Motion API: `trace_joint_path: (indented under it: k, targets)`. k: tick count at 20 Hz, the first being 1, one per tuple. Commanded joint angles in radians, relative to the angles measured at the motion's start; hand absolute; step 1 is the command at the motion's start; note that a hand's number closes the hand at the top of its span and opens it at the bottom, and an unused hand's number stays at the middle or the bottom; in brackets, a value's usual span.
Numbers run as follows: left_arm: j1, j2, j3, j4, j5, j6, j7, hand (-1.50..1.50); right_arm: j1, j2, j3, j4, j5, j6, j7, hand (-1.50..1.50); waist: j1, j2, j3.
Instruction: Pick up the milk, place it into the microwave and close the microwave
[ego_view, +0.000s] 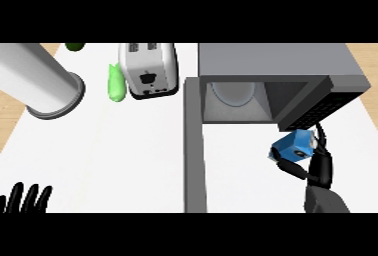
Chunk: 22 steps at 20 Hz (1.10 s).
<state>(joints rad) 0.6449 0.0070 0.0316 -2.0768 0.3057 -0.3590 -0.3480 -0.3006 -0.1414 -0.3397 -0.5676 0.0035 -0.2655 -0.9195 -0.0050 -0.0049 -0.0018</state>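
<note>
The milk (294, 145) is a small blue carton held just in front of the microwave's open mouth, at its right side. My right hand (316, 165) is curled round it from below and the right, fingers wrapping its lower edge. The grey microwave (280, 62) stands at the back right with its cavity open and a white turntable plate (235, 94) inside. Its door (194, 150) is swung out toward me, seen edge-on as a long grey bar. My left hand (26, 199) rests open at the lower left edge, fingers up.
A white toaster (149, 70) stands left of the microwave, with a light green object (116, 83) beside it. A large white cylinder (40, 82) stands at the back left. A dark green item (74, 46) peeks in at the top.
</note>
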Motion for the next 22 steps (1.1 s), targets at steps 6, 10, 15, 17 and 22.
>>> trace_joint_path:
  k: [6,10,15,17,22]
  targets:
    - [0.001,-0.007,-0.051,0.004,-0.019,0.02,-0.038,-1.5,-0.144,0.046,0.023,0.131,0.023,0.013,-0.139,1.5,0.036,0.012,0.005]
    - [0.022,0.002,-0.015,-0.01,0.006,-0.002,0.001,-1.5,-0.165,0.099,0.019,0.12,-0.004,0.047,-0.193,1.5,0.034,0.011,0.004]
    - [0.011,0.009,0.003,0.057,0.003,-0.032,-0.058,-1.5,-0.148,0.095,0.033,0.117,-0.006,0.071,-0.195,1.5,0.019,0.007,0.002]
    - [0.005,0.073,0.102,0.041,0.084,-0.058,-0.038,-1.5,-0.11,0.092,0.046,0.09,0.004,0.053,-0.198,1.5,0.012,0.005,0.002]
    - [0.051,-0.006,-0.031,-0.01,-0.007,0.0,-0.032,-1.5,-0.01,0.126,0.109,-0.063,0.016,0.06,-0.159,1.5,0.002,0.0,0.001]
